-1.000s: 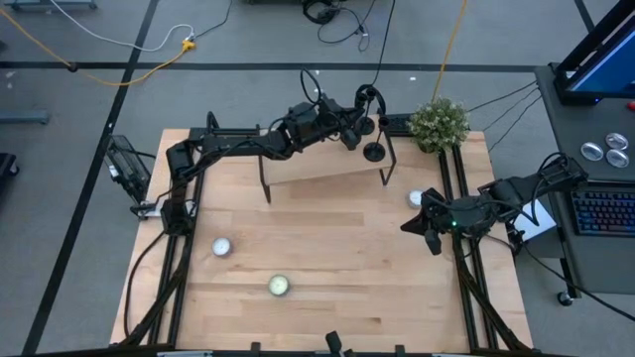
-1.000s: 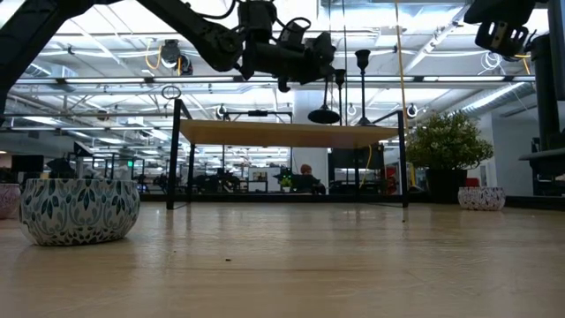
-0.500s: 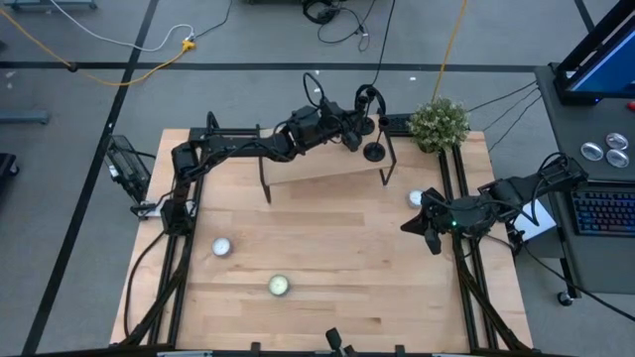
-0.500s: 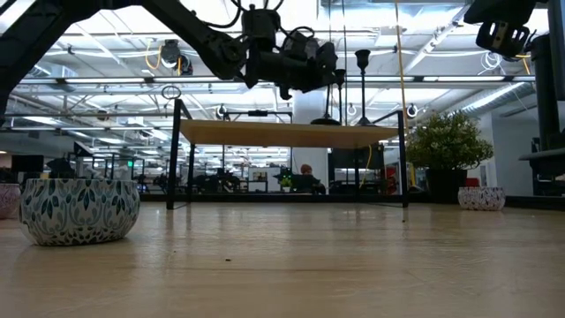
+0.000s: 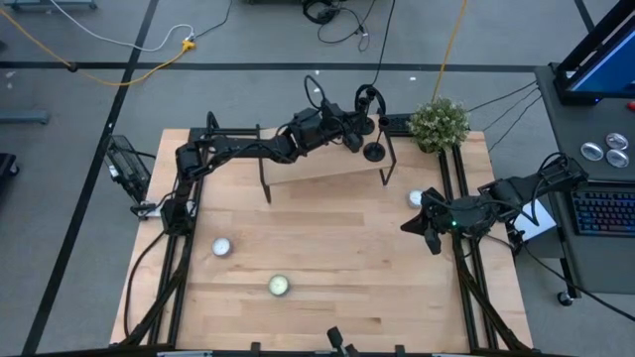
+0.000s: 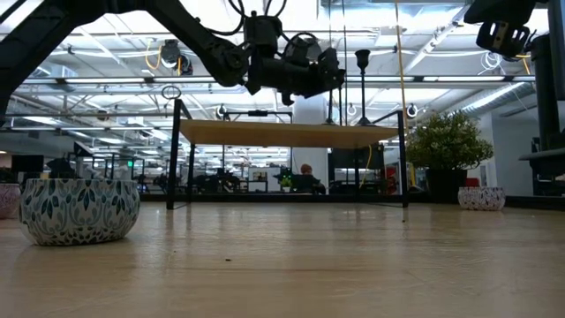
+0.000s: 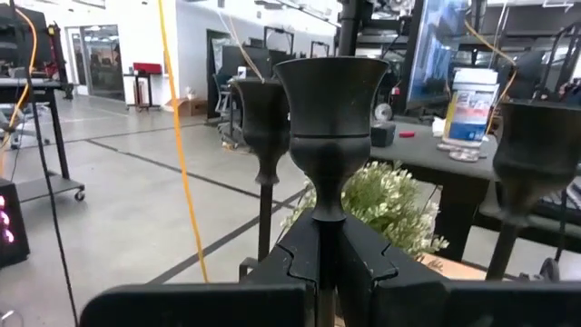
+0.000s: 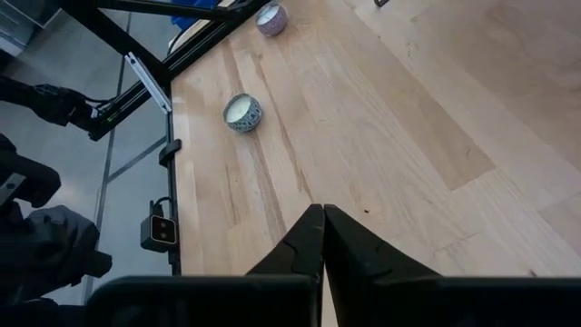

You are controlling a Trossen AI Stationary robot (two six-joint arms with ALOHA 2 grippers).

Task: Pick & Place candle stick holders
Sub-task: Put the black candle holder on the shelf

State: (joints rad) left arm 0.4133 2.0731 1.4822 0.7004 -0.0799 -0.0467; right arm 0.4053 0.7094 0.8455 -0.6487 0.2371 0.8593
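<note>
**A:** Start with what sat nearest you.

**B:** Low in the high view, the tealight candles [image 5: 279,286] lay untouched on the tabletop [image 5: 327,248]. At centre right my right tool [image 5: 434,244] hung idle over the tabletop's edge, fingers pressed together on nothing.

**A:** And farther back?

**B:** At upper centre my left tool [image 5: 355,140] was over the small raised shelf [image 5: 322,169], pinching one of the candle stick holders [image 7: 330,118] by its stem, cup upright. Its base [image 5: 374,152] showed near the shelf's right end.

**A:** Was it down?

**B:** I couldn't tell whether the base touched. Two more holders [image 7: 261,118] stood just beyond it in the left wrist view, apparently already placed.

**A:** So how far along?

**B:** I judged it late: seat this one, release, withdraw.
</note>
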